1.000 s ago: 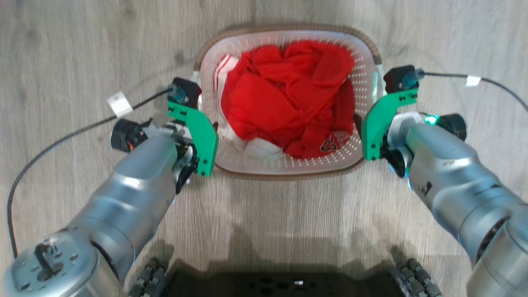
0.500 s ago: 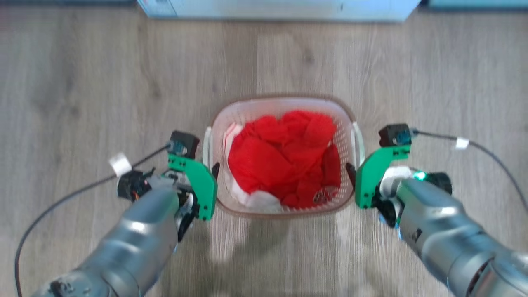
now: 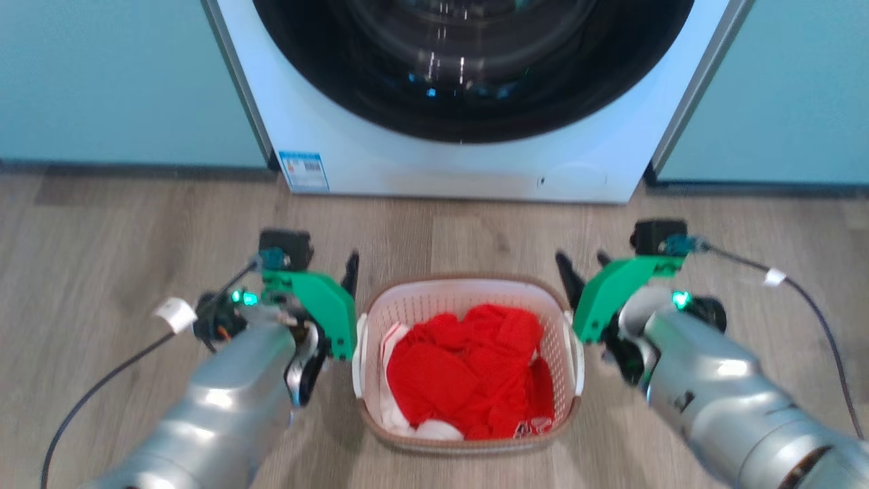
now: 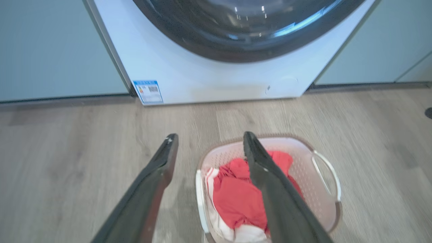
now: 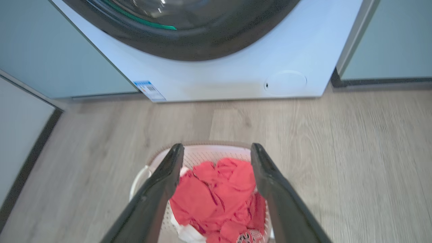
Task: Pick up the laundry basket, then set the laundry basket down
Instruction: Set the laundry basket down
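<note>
The laundry basket (image 3: pixel 441 305) was noted as white, dot-perforated, with a brown woven-look rim; the clothing (image 3: pixel 468 370) as red with some white; the washing machine (image 3: pixel 475 173) as white with a black door (image 3: pixel 468 75); the floor (image 3: pixel 102 258) as grey-brown wood grain.

Grey-brown wood-plank floor (image 3: pixel 102 238). White front-load washing machine (image 3: pixel 434 170) at back, dark round door (image 3: pixel 468 68), blue label (image 3: pixel 303 171) at its lower left corner. Pale teal panels (image 3: pixel 102 81) either side, dark baseboard (image 3: pixel 136 166) strip beneath them.

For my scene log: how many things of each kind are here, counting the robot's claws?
Laundry basket: 1
Clothes pile, red and white: 1
Washing machine: 1
Claws: 2, left claw and right claw, both open
Total: 5
</note>
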`<state>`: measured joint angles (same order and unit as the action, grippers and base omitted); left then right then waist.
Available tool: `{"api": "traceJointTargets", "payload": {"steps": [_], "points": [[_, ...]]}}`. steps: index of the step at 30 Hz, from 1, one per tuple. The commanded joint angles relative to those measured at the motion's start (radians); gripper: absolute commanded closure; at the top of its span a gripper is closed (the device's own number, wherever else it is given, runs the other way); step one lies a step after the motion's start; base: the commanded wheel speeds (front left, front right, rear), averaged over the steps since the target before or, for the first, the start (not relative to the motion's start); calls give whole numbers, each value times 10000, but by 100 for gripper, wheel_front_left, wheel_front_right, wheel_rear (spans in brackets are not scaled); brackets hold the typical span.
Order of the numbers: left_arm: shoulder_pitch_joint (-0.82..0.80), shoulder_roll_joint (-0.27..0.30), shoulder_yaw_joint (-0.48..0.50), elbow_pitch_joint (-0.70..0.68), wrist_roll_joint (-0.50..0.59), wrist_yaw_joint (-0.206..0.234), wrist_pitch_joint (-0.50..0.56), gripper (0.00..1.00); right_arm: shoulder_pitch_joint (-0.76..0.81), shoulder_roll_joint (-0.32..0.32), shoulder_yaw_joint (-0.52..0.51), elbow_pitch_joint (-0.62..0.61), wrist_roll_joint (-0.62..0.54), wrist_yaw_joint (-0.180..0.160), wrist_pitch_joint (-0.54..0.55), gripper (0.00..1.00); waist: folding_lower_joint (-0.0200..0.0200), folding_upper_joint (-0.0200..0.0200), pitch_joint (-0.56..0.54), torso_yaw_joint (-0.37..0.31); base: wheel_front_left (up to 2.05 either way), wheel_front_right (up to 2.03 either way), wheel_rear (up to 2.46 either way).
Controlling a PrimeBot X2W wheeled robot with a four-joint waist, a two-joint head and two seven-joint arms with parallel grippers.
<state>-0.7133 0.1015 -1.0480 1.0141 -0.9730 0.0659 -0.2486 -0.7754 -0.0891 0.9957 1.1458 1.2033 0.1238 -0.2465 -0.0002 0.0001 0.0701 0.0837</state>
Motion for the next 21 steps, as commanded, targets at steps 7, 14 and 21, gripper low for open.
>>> {"api": "traceJointTargets", "payload": {"steps": [7, 14, 21], "points": [[1558, 954, 3592, -3950, 3082, 1030, -130, 0, 746, -708, -4027, -2965, -3516, 69, -150, 0, 2, -1, -777, -41, 0, 0, 0], [3758, 453, 6702, -7579, 5981, 1107, -130, 0, 3580, -6, -7066, -6952, -7458, 69, -151, 0, 2, -1, -1007, -66, 0, 0, 0], [5541, -250, 8017, -9481, 7703, 471, -131, 0, 5405, 341, -7939, -9474, -8828, 69, -152, 0, 2, -1, -1113, -142, 0, 0, 0]]}}
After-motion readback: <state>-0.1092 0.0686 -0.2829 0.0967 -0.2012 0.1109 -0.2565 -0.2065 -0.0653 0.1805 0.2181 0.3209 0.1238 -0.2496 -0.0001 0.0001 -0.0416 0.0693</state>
